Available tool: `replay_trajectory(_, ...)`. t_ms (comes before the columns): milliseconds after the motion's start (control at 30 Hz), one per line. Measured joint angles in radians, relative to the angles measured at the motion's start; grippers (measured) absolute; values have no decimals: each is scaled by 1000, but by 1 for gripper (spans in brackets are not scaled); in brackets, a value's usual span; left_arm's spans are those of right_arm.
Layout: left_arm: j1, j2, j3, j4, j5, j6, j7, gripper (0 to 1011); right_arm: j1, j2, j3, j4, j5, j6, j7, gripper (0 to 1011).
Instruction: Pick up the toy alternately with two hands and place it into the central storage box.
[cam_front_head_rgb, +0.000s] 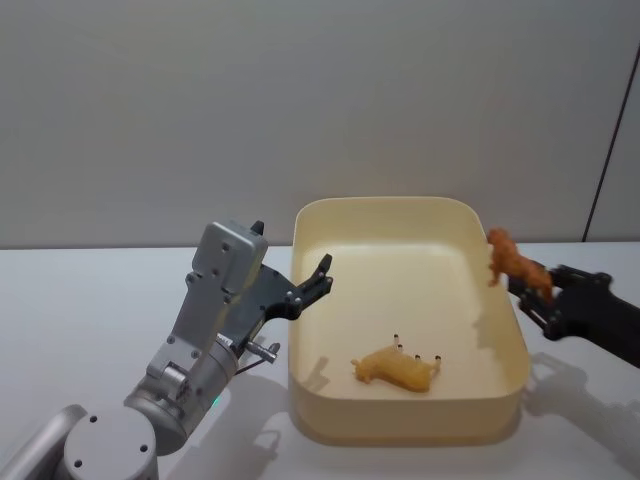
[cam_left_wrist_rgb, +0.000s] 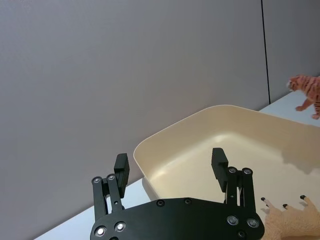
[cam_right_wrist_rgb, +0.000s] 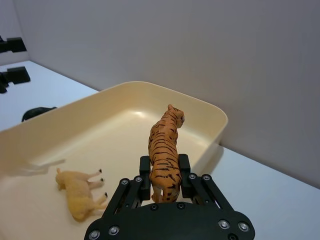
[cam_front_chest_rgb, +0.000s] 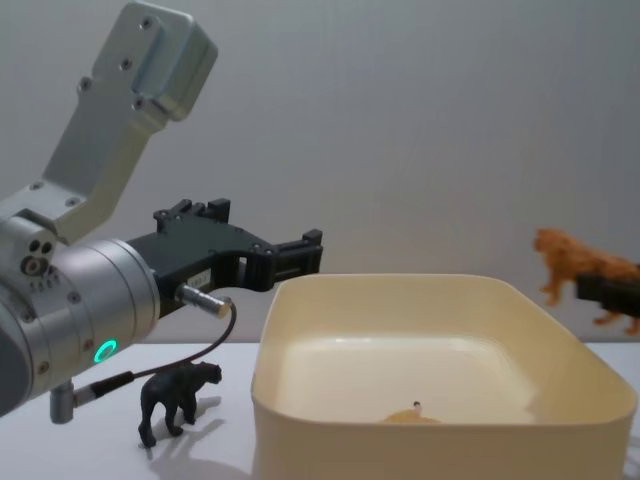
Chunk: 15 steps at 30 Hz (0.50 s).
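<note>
Cream-yellow plastic forms the central storage box (cam_front_head_rgb: 400, 420), which sits on the white table (cam_front_head_rgb: 90, 300) around the middle of its width, and 1 toy is already inside it: a tan animal (cam_front_head_rgb: 400, 368) lying on its side on the box floor, nearer the front wall than the back. The right gripper (cam_front_head_rgb: 528, 288) hangs at the box's right rim, toward the far right corner, its black jaws clenched on the hindquarters of an orange striped tiger (cam_right_wrist_rgb: 164, 145) that is held upright in the air with its head pointing over the box. The left gripper (cam_front_head_rgb: 318, 278) hovers at the box's left rim with its jaws spread apart and nothing between them. A small black animal (cam_front_chest_rgb: 178, 395) stands on the table just beside the box's left wall, below the left arm. By my reading, roughly a third of the job is done: the tiger needs carrying in over the rim and letting go, and the black animal then looks like the left arm's turn. The count is 3 toys, 1 box and 2 grippers.
</note>
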<state>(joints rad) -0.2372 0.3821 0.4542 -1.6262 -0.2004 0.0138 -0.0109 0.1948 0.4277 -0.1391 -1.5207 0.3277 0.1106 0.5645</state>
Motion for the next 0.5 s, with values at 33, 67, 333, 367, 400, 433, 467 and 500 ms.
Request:
replay_trajectory(33, 0, 0, 0, 0, 0, 0, 0, 1002, 10, -6, -6, 8, -1, 3, 6, 305)
replay_trajectory(67, 0, 0, 0, 0, 0, 0, 0, 1002, 19, -12, -10, 15, -3, 6, 12, 305)
replay_trajectory(333, 0, 0, 0, 0, 0, 0, 0, 1002, 121, -77, -58, 100, -28, 55, 62, 307)
replay_trajectory(367, 0, 0, 0, 0, 0, 0, 0, 1002, 137, -87, -66, 116, -33, 62, 69, 327)
replay_trajectory(400, 0, 0, 0, 0, 0, 0, 0, 1001, 145, -92, -70, 124, -35, 66, 71, 327)
replay_trajectory(433, 0, 0, 0, 0, 0, 0, 0, 1002, 151, -97, -73, 131, -38, 69, 74, 387)
replay_trajectory(467, 0, 0, 0, 0, 0, 0, 0, 1001, 158, -101, -77, 138, -40, 72, 76, 398)
replay_trajectory(500, 0, 0, 0, 0, 0, 0, 0, 1002, 169, -109, -83, 150, -44, 77, 81, 445)
